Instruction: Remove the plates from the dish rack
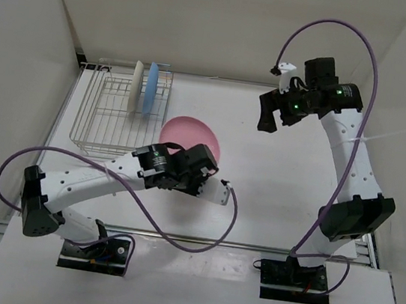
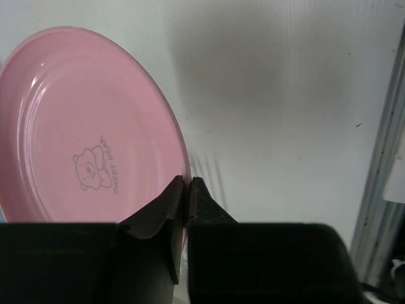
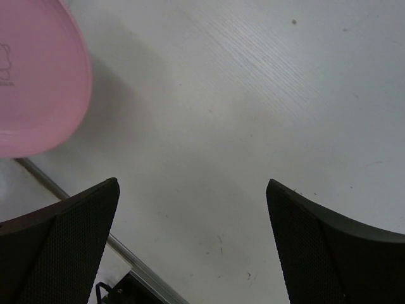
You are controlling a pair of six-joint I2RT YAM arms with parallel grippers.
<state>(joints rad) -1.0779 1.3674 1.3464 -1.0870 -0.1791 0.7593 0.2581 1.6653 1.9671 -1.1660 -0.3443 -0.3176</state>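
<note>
The pink plate is out of the dish rack, tilted over the table just right of it. My left gripper is shut on its rim; the plate shows a small bear print on its face. A cream-white plate and a light blue plate stand upright side by side at the rack's back right. At the back right, above the table, my right gripper hangs open and holds nothing. In its wrist view the right gripper has bare table between its fingers and the pink plate at the upper left.
White walls close in the table on the left, back and right. A metal rail runs along the front edge. A purple cable loops over the table near the left arm.
</note>
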